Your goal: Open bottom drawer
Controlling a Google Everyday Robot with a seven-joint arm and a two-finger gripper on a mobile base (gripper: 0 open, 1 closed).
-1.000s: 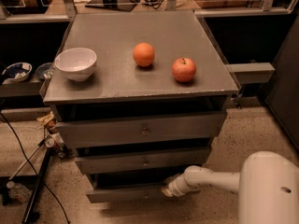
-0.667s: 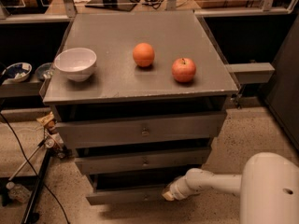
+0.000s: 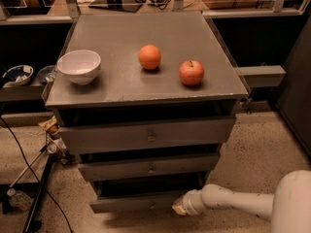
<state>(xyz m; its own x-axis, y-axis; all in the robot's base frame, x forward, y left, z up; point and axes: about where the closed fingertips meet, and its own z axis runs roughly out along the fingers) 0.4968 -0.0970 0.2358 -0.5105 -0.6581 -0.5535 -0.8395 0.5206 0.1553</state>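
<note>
I have the claw [image 3: 178, 206] down low at the foot of the desk, at the right end of the bottom drawer [image 3: 136, 203] and right against its front. The claw is partly open and still opening, but from here I cannot tell whether it has hold of anything. The white arm [image 3: 233, 204] reaches in from the lower right, roughly level with the floor, and the robot's rounded white body [image 3: 294, 203] fills the bottom right corner of my view.

The bottom drawer is the lowest and slimmest of three grey fronts, sitting under the middle drawer [image 3: 148, 168] and the top drawer [image 3: 146, 136]. A dark gap shows above it, as it does above the other two. I cannot judge how far out it stands.

On the desk [image 3: 121, 28] top a white bowl [image 3: 79, 66] stands near the left edge. An orange [image 3: 149, 57] sits around the middle, and an apple [image 3: 191, 73] is toward the front right, just beside the orange but not touching it.

Left of the desk, black cables [image 3: 19, 144] trail over the speckled floor [image 3: 257, 149], and a blue-patterned bowl [image 3: 17, 74] rests on a low shelf.
</note>
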